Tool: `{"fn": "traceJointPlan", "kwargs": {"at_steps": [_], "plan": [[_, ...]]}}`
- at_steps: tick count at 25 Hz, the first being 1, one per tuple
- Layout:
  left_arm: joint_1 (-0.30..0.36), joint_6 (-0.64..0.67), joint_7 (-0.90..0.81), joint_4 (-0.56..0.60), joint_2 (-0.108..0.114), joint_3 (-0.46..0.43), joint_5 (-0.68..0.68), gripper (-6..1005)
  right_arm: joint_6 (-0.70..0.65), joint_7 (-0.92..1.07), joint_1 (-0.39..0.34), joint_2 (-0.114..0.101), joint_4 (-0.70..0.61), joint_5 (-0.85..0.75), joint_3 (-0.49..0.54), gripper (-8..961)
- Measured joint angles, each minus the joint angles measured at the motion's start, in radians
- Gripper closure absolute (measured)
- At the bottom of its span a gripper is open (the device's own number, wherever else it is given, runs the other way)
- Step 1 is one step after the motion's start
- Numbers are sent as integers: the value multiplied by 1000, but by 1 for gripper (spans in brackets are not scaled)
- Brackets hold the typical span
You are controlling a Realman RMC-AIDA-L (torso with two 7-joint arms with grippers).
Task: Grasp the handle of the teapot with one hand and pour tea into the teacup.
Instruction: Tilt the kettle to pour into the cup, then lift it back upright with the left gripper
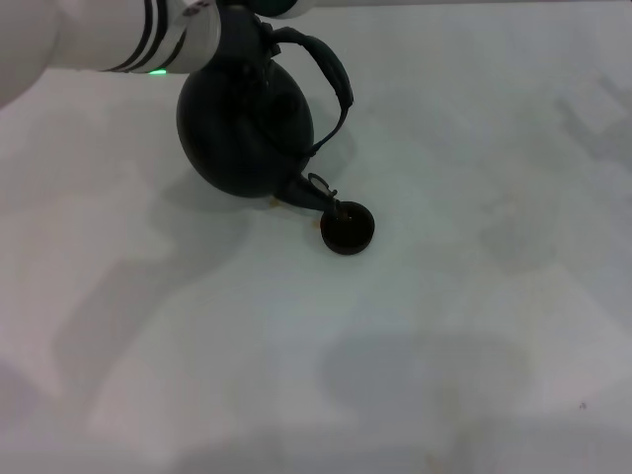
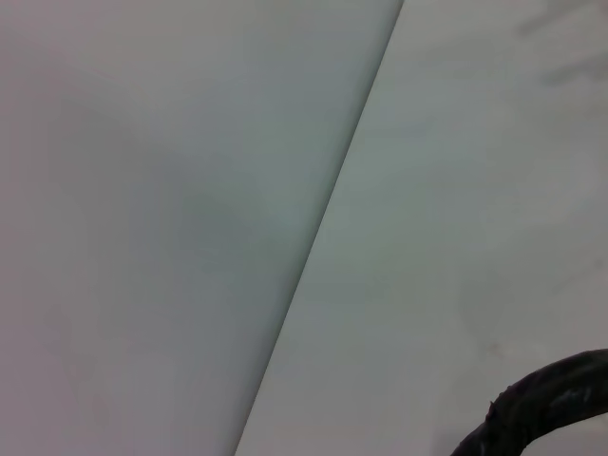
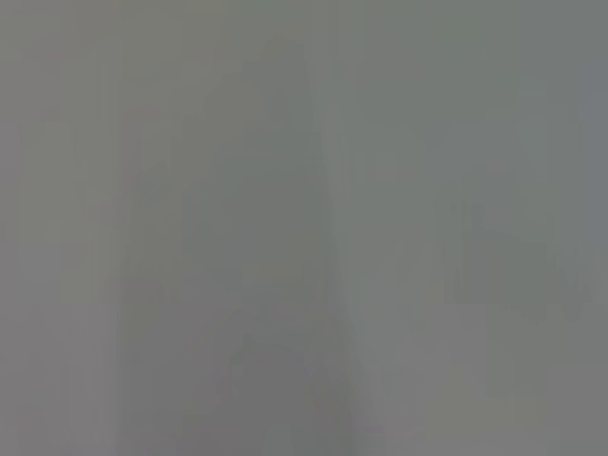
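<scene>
Left claw (image 1: 259, 28): from my head camera I see it at the far end of the teapot's handle, up by the picture's top edge; the white forearm with black bands and a green light leads into it. It is pinching the handle, though the fingers are hidden behind the dark mass there.
Handle (image 1: 334, 71): dark, rough arch, swung out to the side of the teapot's body that faces away from my left arm; a short stretch of it (image 2: 541, 404) also shows in my left wrist camera.
Teapot (image 1: 245, 118): big, round, matte black, tipped over with its spout (image 1: 311, 192) pointing down toward the teacup.
Teacup (image 1: 348, 228): tiny black cup standing on the counter, just below the teapot's spout tip, which reaches its rim.
Counter (image 1: 464, 326): pale, plain surface under the teapot and the cup, with soft shadows on it.
Right claw: not in my head camera; its wrist camera shows only a blank grey field.
</scene>
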Motion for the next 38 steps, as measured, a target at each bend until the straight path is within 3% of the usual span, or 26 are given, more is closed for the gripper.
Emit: {"fn": "traceJointPlan", "kwargs": {"at_steps": [38], "plan": [[-73,22,18,-50,5,4,1,872,-29,-1,14,0,11,0,0,137]]}}
